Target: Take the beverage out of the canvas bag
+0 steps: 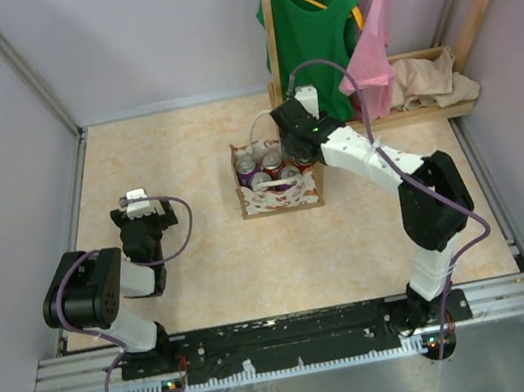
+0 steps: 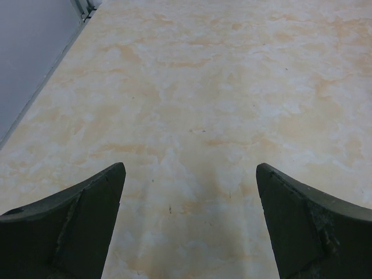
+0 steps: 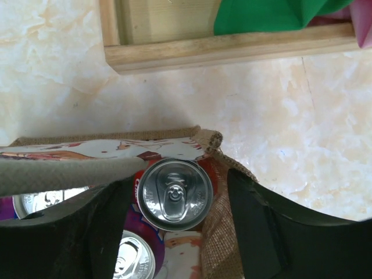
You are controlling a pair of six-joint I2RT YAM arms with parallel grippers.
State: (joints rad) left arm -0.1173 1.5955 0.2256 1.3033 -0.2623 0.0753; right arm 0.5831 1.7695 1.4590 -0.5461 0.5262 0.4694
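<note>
The canvas bag (image 1: pixel 280 196), cream with red print and white loop handles, stands mid-table with several cans in it. My right gripper (image 1: pixel 296 149) hangs open over its far right corner. In the right wrist view the gripper (image 3: pixel 178 185) straddles a red can (image 3: pixel 177 195). The left finger is inside the bag. The right finger is outside the burlap side wall (image 3: pixel 218 226). Neither touches the can. A purple can (image 3: pixel 135 258) stands beside it, and a white handle (image 3: pixel 64 174) crosses at left. My left gripper (image 1: pixel 137 200) is open and empty over bare table (image 2: pixel 190 168).
A wooden rack base (image 3: pixel 226 49) lies just beyond the bag, holding a green shirt (image 1: pixel 314 29) and a pink garment (image 1: pixel 372 44) on hangers, and a beige cloth (image 1: pixel 430 80). Grey walls enclose the table on three sides.
</note>
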